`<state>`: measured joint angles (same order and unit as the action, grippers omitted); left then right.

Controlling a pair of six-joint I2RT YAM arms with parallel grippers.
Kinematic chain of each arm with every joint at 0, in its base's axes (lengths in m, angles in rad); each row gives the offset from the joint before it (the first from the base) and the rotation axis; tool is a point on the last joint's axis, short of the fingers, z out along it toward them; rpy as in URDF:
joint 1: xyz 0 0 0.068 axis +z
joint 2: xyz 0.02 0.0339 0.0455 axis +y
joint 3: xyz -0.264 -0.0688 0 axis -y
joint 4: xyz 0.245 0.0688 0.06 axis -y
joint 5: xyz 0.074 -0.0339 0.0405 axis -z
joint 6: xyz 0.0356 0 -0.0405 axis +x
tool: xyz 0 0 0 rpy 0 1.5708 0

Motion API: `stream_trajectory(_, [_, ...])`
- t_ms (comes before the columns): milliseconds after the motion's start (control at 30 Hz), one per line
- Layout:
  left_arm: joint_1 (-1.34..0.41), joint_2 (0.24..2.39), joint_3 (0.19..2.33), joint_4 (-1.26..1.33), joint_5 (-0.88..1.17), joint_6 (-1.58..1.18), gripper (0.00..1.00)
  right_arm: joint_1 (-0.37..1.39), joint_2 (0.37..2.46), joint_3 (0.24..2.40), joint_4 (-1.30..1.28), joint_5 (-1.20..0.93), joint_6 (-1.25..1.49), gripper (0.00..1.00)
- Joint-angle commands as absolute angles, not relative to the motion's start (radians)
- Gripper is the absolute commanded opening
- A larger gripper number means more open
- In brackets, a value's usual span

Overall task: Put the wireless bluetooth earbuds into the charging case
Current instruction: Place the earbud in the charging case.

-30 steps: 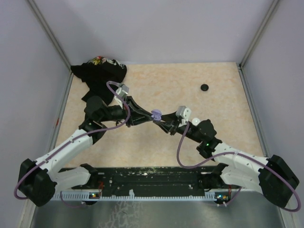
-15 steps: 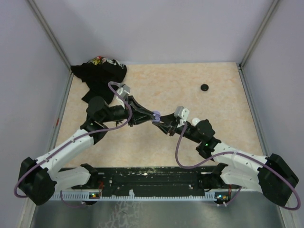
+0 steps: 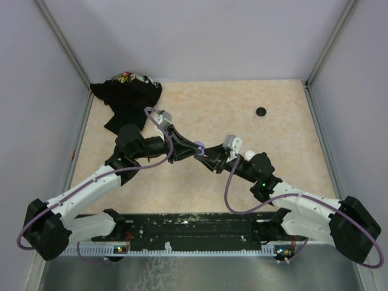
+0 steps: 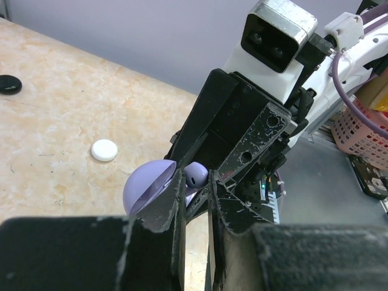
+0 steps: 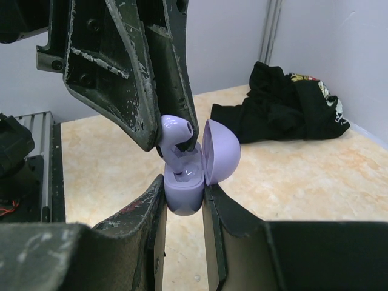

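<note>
At the upper left of the overhead view a black cloth (image 3: 127,97) lies bunched in the corner of the table (image 3: 200,100), out of the way. Just right of it, the left arm has barely moved over the last second, and the left gripper (image 3: 191,145) still crowds the lavender case (image 3: 199,146) at the middle of the frame. That gripper is pinched narrow on a lavender earbud (image 5: 176,128). In the right wrist view the bud's head sits above the rim while its stem reaches down into the well beside the raised lid, so it looks part-way in, not yet seated. The right gripper (image 5: 183,193) has not shifted; its fingers are clamped on the case's base, holding it up off the table. Farther right a white disc (image 3: 249,156) lies close by the right arm and a black disc (image 3: 261,111) lies well apart at the upper right. The insertion looks under way — a further push down should seat the bud.
</note>
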<state>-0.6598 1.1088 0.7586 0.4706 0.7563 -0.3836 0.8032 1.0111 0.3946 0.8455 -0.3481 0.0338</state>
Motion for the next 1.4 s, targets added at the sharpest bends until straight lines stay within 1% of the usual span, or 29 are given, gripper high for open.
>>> stream_trajectory(0, [-0.673,1.106,0.767,0.449,0.725,-0.349,0.14,0.812,1.009,0.438,0.929,-0.342,0.058,0.0])
stream_trajectory(367, [-0.675,1.074,0.769,0.381,0.663,-0.328,0.12,0.812,1.003,0.424,0.953,-0.323,0.069,0.0])
stream_trajectory(1133, [-0.675,1.064,0.844,0.257,0.65,-0.344,0.08,0.811,1.017,0.424,0.963,-0.327,0.073,0.0])
stream_trajectory(1367, [-0.673,1.069,0.864,0.185,0.613,-0.33,0.08,0.811,1.016,0.421,0.968,-0.326,0.073,0.0])
